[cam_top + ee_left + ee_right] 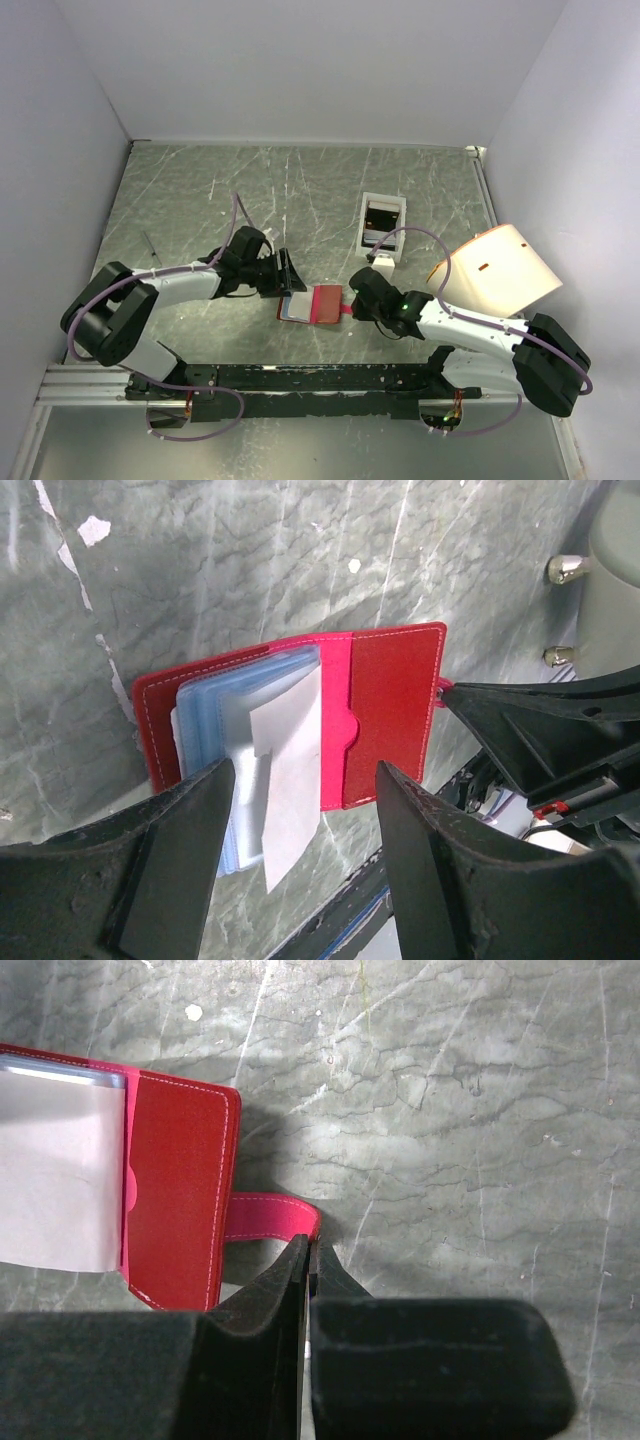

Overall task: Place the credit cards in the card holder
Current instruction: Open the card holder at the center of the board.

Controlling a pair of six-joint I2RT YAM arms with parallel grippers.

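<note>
Lying open on the table (250,190), wallet (318,303) between grippers.
Left gripper (305,780) at 9 o'clock, jaws wide over a pale card (290,750); right gripper (308,1250) at 3 o'clock, jaws closed at the tab (270,1217).

A white open-topped box (383,222) sits on the scratched grey-green table (250,190), a curved cream sheet (497,270) to its right.

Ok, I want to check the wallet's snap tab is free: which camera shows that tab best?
The right wrist view: the snap tab is held, full length visible, its end in the right gripper's tips. The top view shows only a tiny pink strip; the left wrist view just a sliver behind that gripper.
</note>
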